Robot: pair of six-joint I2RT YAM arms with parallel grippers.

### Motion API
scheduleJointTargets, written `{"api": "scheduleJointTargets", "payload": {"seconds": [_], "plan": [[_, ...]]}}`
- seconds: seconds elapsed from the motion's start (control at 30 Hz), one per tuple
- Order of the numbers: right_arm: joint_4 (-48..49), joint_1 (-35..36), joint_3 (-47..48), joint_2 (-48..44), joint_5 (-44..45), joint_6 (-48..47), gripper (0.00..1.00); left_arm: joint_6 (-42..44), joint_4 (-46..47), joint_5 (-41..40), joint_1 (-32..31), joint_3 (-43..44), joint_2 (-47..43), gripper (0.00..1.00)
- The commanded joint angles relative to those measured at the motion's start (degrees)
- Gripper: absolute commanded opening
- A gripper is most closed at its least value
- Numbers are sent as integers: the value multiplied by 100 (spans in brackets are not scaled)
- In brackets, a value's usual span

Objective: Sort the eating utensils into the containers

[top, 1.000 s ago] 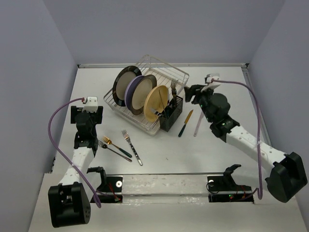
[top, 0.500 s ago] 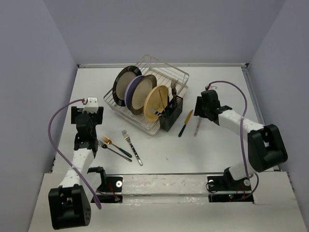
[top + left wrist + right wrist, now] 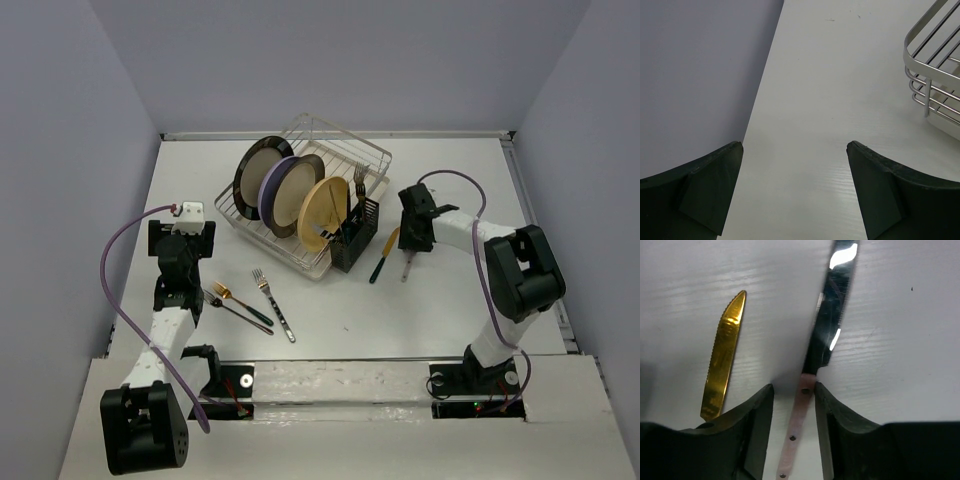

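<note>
White tabletop (image 3: 450, 320), pale grey walls. Right fingers (image 3: 760, 410) part-open, straddling the pink handle of a silver knife (image 3: 827, 325). The knife lies flat beside a gold knife (image 3: 722, 360), right of the black holder (image 3: 355, 240). A gap shows on one side, so not clamped. Left fingers (image 3: 715, 175) spread wide, empty, near wire rack (image 3: 935, 75).

A pink-handled silver knife (image 3: 832, 315) and a gold knife (image 3: 722, 355) lay flat just right of the black holder (image 3: 355, 240); three forks (image 3: 275, 305) lay near-left.
</note>
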Motion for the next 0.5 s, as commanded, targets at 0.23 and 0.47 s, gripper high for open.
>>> {"api": "scheduleJointTargets", "payload": {"seconds": [0.23,0.47], "plan": [[-332,85,300,-176,880,-84,0,33,276,-15,28,0,-76,99],[1439,260,-85,-2529,363,-1208,0,42,267,-32,28,18,-50,99]]}}
